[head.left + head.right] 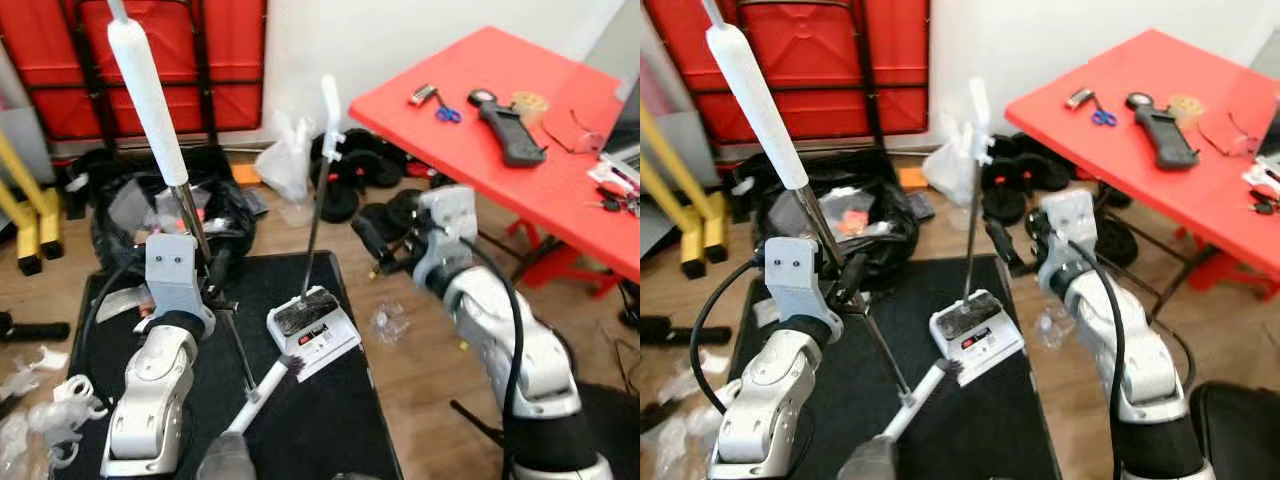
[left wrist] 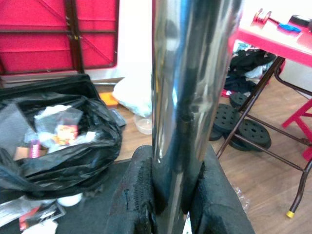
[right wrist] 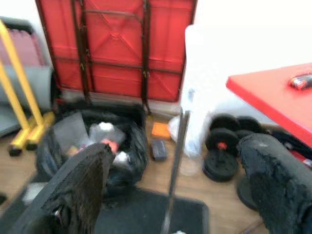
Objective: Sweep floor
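My left gripper (image 1: pixel 208 272) is shut on the broom's metal pole (image 1: pixel 190 215), which leans up to a white grip (image 1: pixel 145 85); the fingers (image 2: pixel 136 195) clamp the pole (image 2: pixel 190 97). The broom's lower end (image 1: pixel 262 392) rests on the black mat (image 1: pixel 310 440). A white dustpan (image 1: pixel 312 328) stands on the mat with its thin handle (image 1: pixel 318 205) upright. My right gripper (image 1: pixel 385 245) hangs open just right of that handle, apart from it. In the right wrist view the handle (image 3: pixel 175 161) stands beyond the spread fingers (image 3: pixel 78 190). Crumpled clear plastic (image 1: pixel 388 322) lies on the wooden floor.
An open black rubbish bag (image 1: pixel 150 210) sits behind the mat. The red table (image 1: pixel 520 150) with tools stands to the right, weight plates (image 1: pixel 350 170) and a white bag (image 1: pixel 285 160) under its near corner. A folded red table (image 1: pixel 150 60) leans on the wall. Plastic litter (image 1: pixel 40 405) lies at the left.
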